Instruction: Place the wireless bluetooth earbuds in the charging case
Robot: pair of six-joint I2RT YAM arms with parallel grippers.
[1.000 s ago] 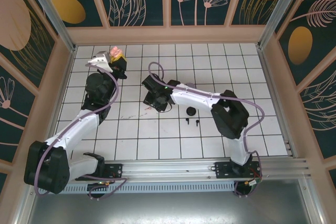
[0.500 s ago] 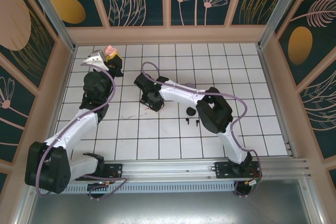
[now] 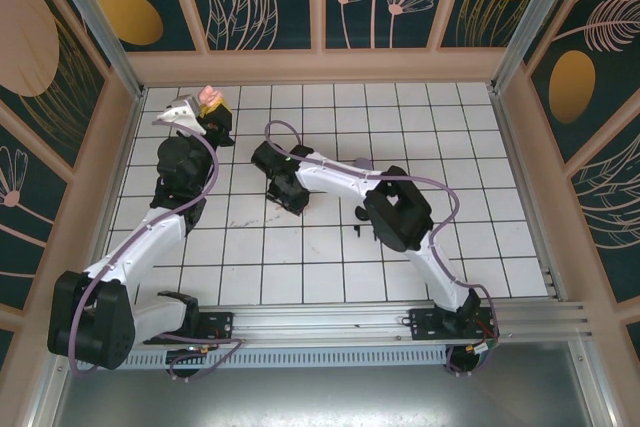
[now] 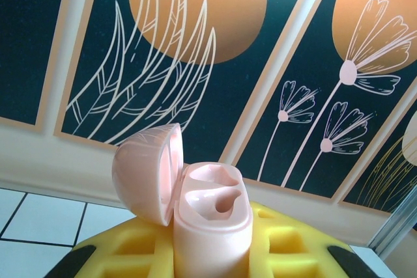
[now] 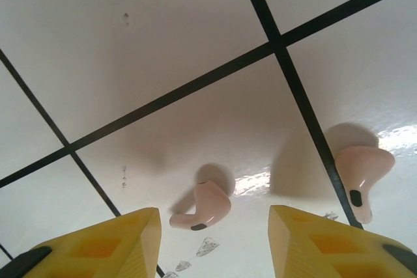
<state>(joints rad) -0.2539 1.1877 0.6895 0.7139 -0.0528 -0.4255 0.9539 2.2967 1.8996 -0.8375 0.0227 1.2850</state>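
- Nearest, the right gripper (image 5: 215, 242) hangs low over the white tiled table (image 5: 163, 43), jaws spread and pinching nothing.
- Just beyond the gap lies one pink earbud (image 5: 201, 206); a second pink earbud (image 5: 361, 170) rests between two and three o'clock from it.
- Farther off, around eleven o'clock, the left gripper (image 3: 213, 109) pinches the pink charging case (image 4: 212, 219), its lid (image 4: 146, 170) open, before the floral wall (image 4: 195, 30).

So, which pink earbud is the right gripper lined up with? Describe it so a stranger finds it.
On the white tiled table, find the two yellow fingers of the right gripper, standing apart. One pink earbud lies on the tile in the gap between them. The other pink earbud lies outside the fingers, beside a black grid line.
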